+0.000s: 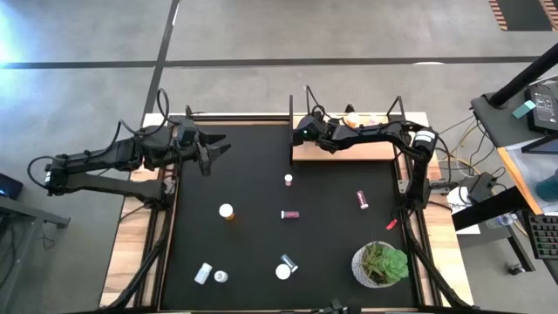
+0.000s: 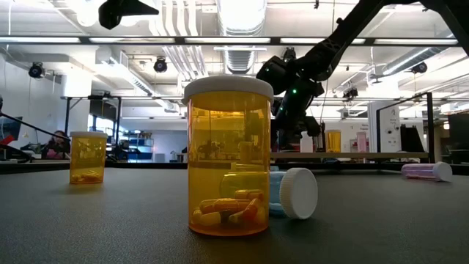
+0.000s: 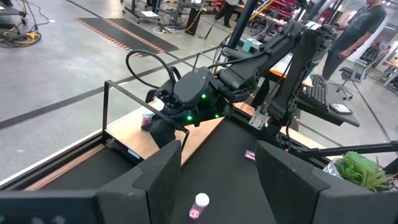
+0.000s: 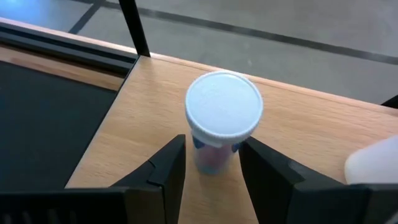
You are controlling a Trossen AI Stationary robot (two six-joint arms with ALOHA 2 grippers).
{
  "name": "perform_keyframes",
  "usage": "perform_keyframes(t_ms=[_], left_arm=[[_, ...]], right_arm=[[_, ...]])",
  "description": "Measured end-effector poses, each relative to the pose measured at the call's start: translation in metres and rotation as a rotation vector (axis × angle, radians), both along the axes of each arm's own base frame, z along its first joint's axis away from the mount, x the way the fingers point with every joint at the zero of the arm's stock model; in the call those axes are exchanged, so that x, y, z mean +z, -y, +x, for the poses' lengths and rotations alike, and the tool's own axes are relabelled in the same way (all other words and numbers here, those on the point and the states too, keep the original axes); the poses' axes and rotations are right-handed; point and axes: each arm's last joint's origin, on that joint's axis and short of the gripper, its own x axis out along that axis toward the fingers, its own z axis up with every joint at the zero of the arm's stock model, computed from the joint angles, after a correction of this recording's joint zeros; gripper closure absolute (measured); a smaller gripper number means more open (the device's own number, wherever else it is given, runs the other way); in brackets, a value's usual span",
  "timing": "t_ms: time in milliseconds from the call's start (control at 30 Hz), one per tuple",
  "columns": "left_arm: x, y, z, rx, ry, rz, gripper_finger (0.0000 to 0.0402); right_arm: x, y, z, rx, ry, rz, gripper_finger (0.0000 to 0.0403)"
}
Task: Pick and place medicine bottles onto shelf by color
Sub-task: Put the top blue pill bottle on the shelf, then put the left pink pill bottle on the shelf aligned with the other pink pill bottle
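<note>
— Where's the bottle (image 4: pixel 221 121)?

— Standing on the shelf (image 4: pixel 298 124), at its left end, between my right gripper's (image 4: pixel 211 165) fingers. Whether they clamp it or stand just apart, I cannot tell.

— How will it handle?

— Light, stiff, slick plastic, I'd judge; take it round the body, under the cap. My left gripper (image 1: pixel 209 150) hangs open, far left.

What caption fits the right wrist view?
Right claw open around a white-capped bottle standing upright on the wooden shelf.
</note>
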Motion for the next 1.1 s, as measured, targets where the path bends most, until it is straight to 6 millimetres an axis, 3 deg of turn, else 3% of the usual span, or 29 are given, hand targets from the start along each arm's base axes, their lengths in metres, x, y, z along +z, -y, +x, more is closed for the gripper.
perform_keyframes(t_ms=[533,933,1100], left_arm=[[0.000,0.000,0.000,0.000,0.002,-0.002,0.0212],[0.000,0.000,0.000,0.000,0.002,-0.002,0.0212],[0.000,0.000,0.000,0.000,0.003,-0.001,0.0212]], right_arm=[[0.020,-0.003,-0.008,-0.001,0.000,0.006,0.0261],[0.082,-0.017,-0.032,0.038,0.093,-0.014,0.0261],[0.114,-0.032,-0.048,0.131,0.159,0.031,0.0262]])
